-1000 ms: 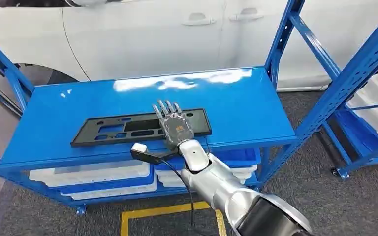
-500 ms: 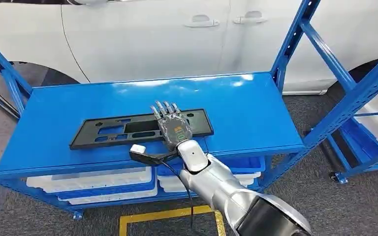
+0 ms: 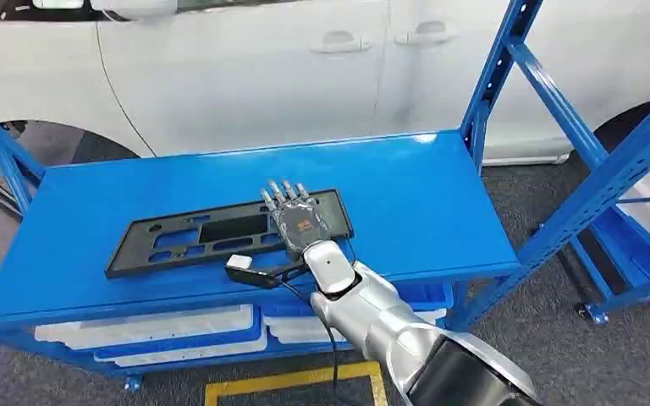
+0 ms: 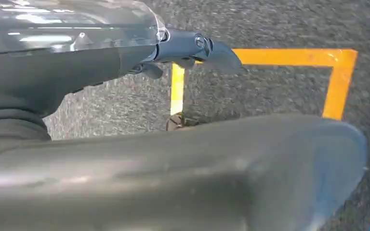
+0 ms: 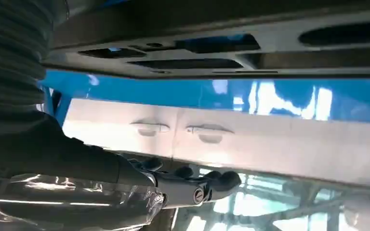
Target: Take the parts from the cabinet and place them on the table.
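A long black plastic panel (image 3: 186,241) with several cut-outs lies slanted on the top of the blue cabinet (image 3: 423,194). My right hand (image 3: 298,218) lies over the panel's right end, fingers stretched across its top and the thumb hidden. The right wrist view looks edge-on along the panel (image 5: 250,53), with my dark fingers (image 5: 197,185) apart from its surface and the blue top and car doors between them. My left hand (image 4: 188,50) hangs at my side above grey carpet, holding nothing.
A white car (image 3: 245,68) stands close behind the cabinet. Blue rack uprights (image 3: 592,194) rise at the right. White bins (image 3: 152,326) fill the lower shelf. Yellow tape (image 3: 288,379) marks the carpet in front.
The panel has turned under my right hand, its right end swinging away from the front edge. The camera has shifted slightly, so the whole scene sits a little differently.
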### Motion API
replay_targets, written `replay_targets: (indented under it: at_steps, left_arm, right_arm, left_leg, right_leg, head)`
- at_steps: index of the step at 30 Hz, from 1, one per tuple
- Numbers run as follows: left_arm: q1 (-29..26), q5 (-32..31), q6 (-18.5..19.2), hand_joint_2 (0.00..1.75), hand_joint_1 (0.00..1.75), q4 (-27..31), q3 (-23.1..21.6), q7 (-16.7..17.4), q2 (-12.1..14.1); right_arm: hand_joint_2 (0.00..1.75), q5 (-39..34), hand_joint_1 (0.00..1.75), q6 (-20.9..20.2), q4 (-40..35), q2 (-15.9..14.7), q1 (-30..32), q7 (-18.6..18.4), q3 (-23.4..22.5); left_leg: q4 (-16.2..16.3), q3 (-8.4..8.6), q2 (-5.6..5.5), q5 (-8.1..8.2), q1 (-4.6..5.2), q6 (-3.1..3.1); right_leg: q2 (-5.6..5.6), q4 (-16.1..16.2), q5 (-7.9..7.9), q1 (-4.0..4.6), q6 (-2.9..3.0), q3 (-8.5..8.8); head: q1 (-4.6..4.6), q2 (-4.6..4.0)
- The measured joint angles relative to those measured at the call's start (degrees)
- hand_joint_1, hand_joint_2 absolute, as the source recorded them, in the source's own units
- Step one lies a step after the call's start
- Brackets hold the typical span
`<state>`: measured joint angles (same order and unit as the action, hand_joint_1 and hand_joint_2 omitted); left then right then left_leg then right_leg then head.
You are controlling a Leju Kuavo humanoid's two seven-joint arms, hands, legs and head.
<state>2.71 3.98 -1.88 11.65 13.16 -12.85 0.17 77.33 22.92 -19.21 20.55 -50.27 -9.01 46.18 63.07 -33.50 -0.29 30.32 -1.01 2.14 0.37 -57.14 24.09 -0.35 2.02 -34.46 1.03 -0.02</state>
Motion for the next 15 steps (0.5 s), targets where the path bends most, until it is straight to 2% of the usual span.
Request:
replay_targets:
  at_steps: [1, 2, 3, 4, 5, 7, 8, 9, 10, 12, 13, 14, 15]
  left_arm:
    - [0.0, 0.2, 0.0, 0.0, 0.0, 0.0, 0.1, 0.0, 0.0]
    - [-0.1, 0.2, 0.0, 0.0, 0.0, 0.0, 0.2, 0.0, 0.0]
    - [-0.3, 0.2, 0.0, 0.0, 0.0, 0.0, 0.3, 0.0, 0.0]
    - [-0.4, 0.2, 0.0, 0.0, 0.0, 0.0, 0.5, 0.0, 0.0]
    - [-0.4, 0.3, 0.0, 0.0, 0.0, 0.0, 0.6, -0.4, 0.0]
    - [-0.4, 0.5, 0.1, 0.0, 0.0, 0.0, 1.0, -0.9, 0.0]
    - [-0.3, 0.5, 0.1, 0.0, 0.0, 0.0, 1.2, -0.9, 0.0]
    - [-0.3, 0.5, 0.1, 0.0, 0.0, 0.0, 1.2, -0.9, 0.0]
    - [-0.1, 0.5, 0.1, 0.0, 0.0, 0.0, 1.3, -0.9, 0.0]
    - [-0.3, 0.5, 0.1, 0.0, 0.0, 0.0, 1.4, -0.9, 0.0]
    - [-0.3, 0.5, 0.2, 0.0, 0.0, 0.0, 1.4, -0.9, -0.1]
    - [-0.2, 0.5, 0.2, 0.0, 0.0, 0.0, 1.4, -0.9, -0.2]
    - [-0.1, 0.6, 0.2, 0.0, 0.0, 0.0, 1.5, -0.9, -0.2]
  right_arm:
    - [1.75, -0.2, 1.75, -2.5, 0.0, 0.0, 0.0, -0.5, 0.2]
    - [1.75, -0.4, 1.75, -4.2, 0.1, 0.0, 0.1, -0.9, 0.5]
    - [1.75, -0.6, 1.75, -5.4, 0.3, 0.0, 0.2, -1.2, 0.6]
    - [1.75, -0.7, 1.75, -6.3, 0.4, 0.0, 0.2, -1.5, 0.7]
    - [1.75, -1.0, 1.75, -6.9, 0.6, 0.0, 0.2, -1.6, 0.7]
    - [1.75, -1.2, 1.75, -7.7, 0.7, 0.0, 0.1, -1.6, 0.7]
    - [1.75, -1.2, 1.75, -7.8, 0.9, 0.0, -0.1, -1.6, 0.7]
    - [1.75, -1.2, 1.75, -7.8, 1.0, 0.0, -0.3, -1.6, 0.7]
    - [1.75, -1.2, 1.75, -7.8, 1.1, 0.0, -0.5, -1.7, 0.7]
    - [1.75, -1.2, 1.75, -8.3, 1.2, 0.0, -0.9, -1.9, 0.7]
    - [1.75, -1.1, 1.75, -8.7, 1.2, 0.0, -1.0, -1.9, 0.8]
    - [1.75, -1.1, 1.75, -8.8, 1.2, 0.0, -1.3, -1.9, 0.8]
    - [1.75, -1.1, 1.75, -9.0, 1.3, 0.0, -1.4, -1.9, 0.8]
  left_leg:
    - [5.3, -2.95, 0.0, 2.18, -0.09, 0.25]
    - [9.6, -5.51, 0.01, 3.46, -0.09, 0.41]
    - [12.1, -7.35, 0.01, 3.51, -0.09, 0.48]
    - [11.5, -7.69, 0.01, 1.98, -0.1, 0.48]
    - [8.3, -6.7, 0.01, -0.7, -0.11, 0.41]
    - [-1.5, -2.7, 0.04, -6.8, -0.13, 0.12]
    - [-4.5, -1.39, 0.02, -7.41, 0.01, -0.14]
    - [-5.7, -0.59, 0.02, -6.81, 0.3, -0.46]
    - [-5.5, -0.91, 0.03, -6.55, 0.33, -1.0]
    - [-5.6, -0.95, 0.01, -6.37, 0.42, -1.55]
    - [-6.0, -0.6, 0.12, -6.54, -0.01, -1.92]
    - [-6.1, -0.48, 0.13, -6.5, -0.1, -2.21]
    - [-6.1, -0.42, 0.15, -6.37, -0.09, -2.55]
  right_leg:
    - [-0.05, 0.0, 0.2, 0.12, 0.23, 0.16]
    - [-0.06, 0.0, 0.4, 0.18, 0.31, 0.27]
    - [-0.01, -0.1, 0.56, 0.21, 0.3, 0.41]
    - [0.08, -0.1, 0.77, 0.21, 0.26, 0.64]
    - [0.17, -0.1, 1.01, 0.21, 0.17, 0.98]
    - [0.2, -0.2, 1.69, 0.2, -0.17, 1.87]
    - [0.21, -0.2, 1.99, 0.39, -0.52, 2.01]
    - [0.3, -0.6, 2.12, 0.69, -0.79, 1.76]
    - [0.31, -0.4, 2.04, 0.67, -1.04, 1.55]
    - [0.3, -0.3, 2.17, 0.58, -1.5, 1.69]
    - [0.29, -0.5, 2.61, 0.73, -2.01, 1.74]
    - [0.2, -1.8, 3.47, 0.49, -2.32, 1.41]
    - [0.14, -4.8, 5.2, 0.49, -2.51, -0.01]
  head:
    - [0.0, 0.0]
    - [0.0, 0.0]
    - [0.0, 0.0]
    - [0.0, 0.0]
    - [0.0, 0.0]
    - [0.0, 0.0]
    - [-0.02, 0.0]
    - [0.0, 0.0]
    - [0.0, 0.0]
    - [-0.02, 0.0]
    - [-0.02, 0.0]
    - [-0.02, 0.0]
    - [-0.02, 0.0]
